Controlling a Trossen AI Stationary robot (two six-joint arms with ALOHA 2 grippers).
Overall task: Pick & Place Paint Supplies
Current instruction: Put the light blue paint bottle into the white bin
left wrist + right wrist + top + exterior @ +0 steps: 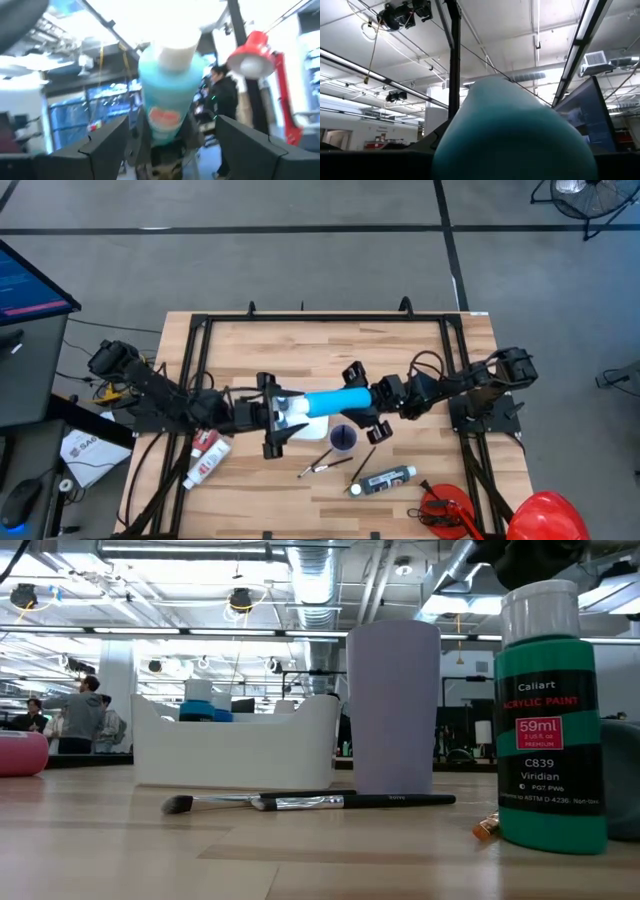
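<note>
1. While the light wooden table (pixel 300 340) with its black frame is seen from above, both dark arms are found meeting over its middle.
2. A light blue paint bottle with a white cap (pixel 335 401) is held lying level in the air between the two grippers, above a white rectangular plastic tray (pixel 312 428).
3. The bottle's bottom end is pinched by the right gripper (pixel 372 402); in the right wrist view the lower middle is covered by the blue body.
4. The left gripper (pixel 278 416) is placed at the cap end with its fingers spread on both sides of the bottle; whether they touch it cannot be told.
5. A pale lilac cup (pixel 343 437) is standing just beside the tray.
6. A black paint tube with a white cap (pixel 382 480) is lying near the table's front edge.
7. A white tube with a red label (pixel 206 458) is lying under the left arm.
8. Thin dark-handled brushes (pixel 322 464) are lying between the cup and the front edge.
</note>
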